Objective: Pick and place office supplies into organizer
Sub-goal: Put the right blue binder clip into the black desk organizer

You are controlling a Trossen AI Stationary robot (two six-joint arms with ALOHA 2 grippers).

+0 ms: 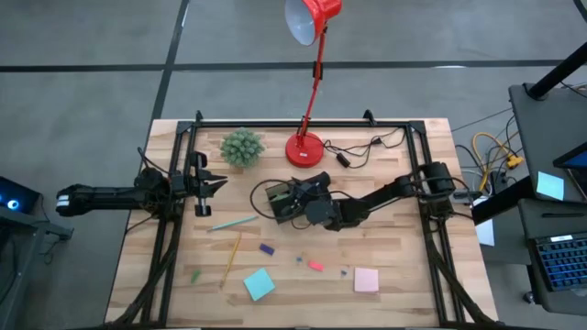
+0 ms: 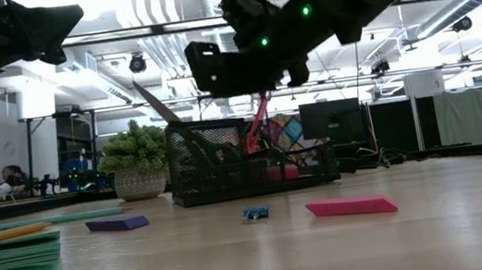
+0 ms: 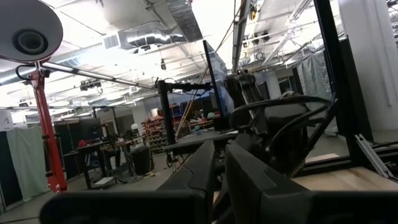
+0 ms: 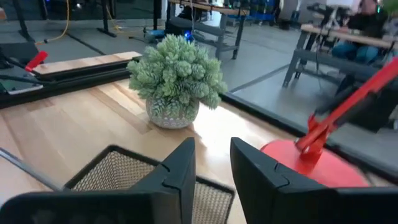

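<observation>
The black mesh organizer [image 1: 278, 203] stands mid-table, also seen in the low view [image 2: 226, 160]. A thin grey blade [image 2: 155, 104] sticks up slanting out of its back section. My right gripper [image 1: 295, 196] hovers just above the organizer [image 4: 118, 171], fingers slightly apart, holding nothing. My left gripper [image 1: 209, 183] waits shut near the table's left side, raised off the wood. On the table lie a pale green pen [image 1: 234, 222], yellow pencil [image 1: 231, 257], purple eraser [image 1: 267, 248], red eraser [image 1: 315, 266], blue sticky pad [image 1: 259, 284] and pink sticky pad [image 1: 366, 280].
A small green spiky plant [image 1: 242, 147] and a red desk lamp's base [image 1: 304, 148] with its black cord [image 1: 353, 151] stand behind the organizer. One small clip lies between the erasers, another right of the red eraser. Black frame rails [image 1: 174, 238] run along the table's sides.
</observation>
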